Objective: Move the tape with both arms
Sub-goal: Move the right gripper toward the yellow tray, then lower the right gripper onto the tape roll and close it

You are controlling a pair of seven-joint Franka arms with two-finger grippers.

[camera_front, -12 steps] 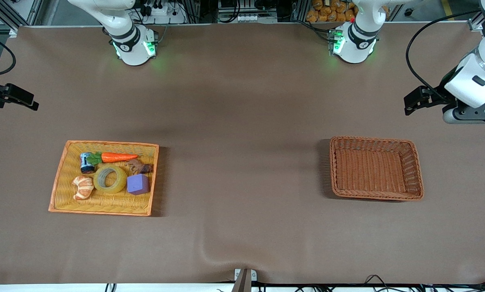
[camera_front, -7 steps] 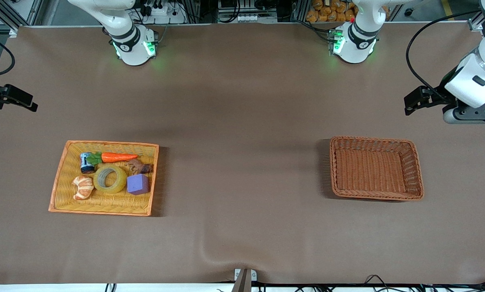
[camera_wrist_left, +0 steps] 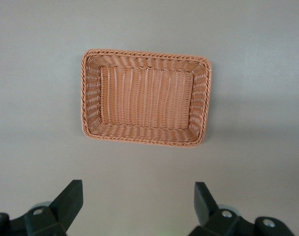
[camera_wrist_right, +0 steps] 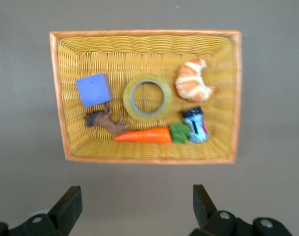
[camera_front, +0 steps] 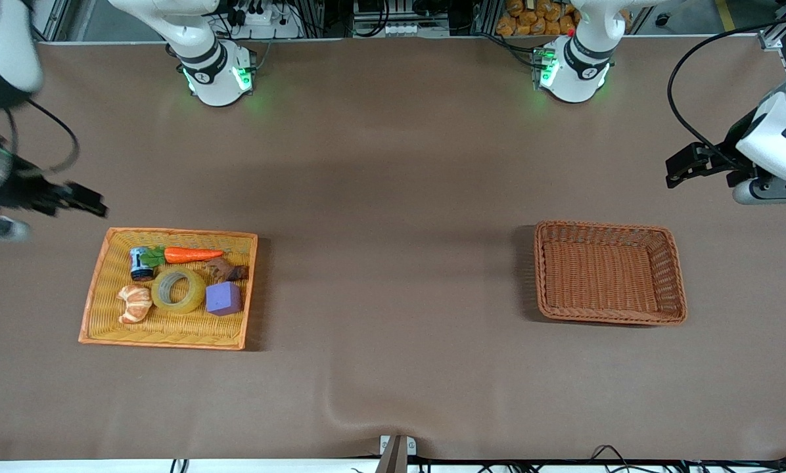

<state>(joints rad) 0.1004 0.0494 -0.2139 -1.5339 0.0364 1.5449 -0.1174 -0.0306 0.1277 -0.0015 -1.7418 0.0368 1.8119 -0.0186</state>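
Translucent yellowish tape roll flat in yellow wicker tray beside purple cube; right hand spread above tabletop near tray; left hand spread, near brown wicker basket.

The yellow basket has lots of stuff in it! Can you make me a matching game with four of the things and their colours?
Things:
1. carrot
2. cube
3. tape
4. croissant

Colours:
A. see-through yellowish with a grey core
B. golden tan
C. orange with green leaves
D. purple

Right pairs: 1-C, 2-D, 3-A, 4-B. All four lie in the yellow basket.
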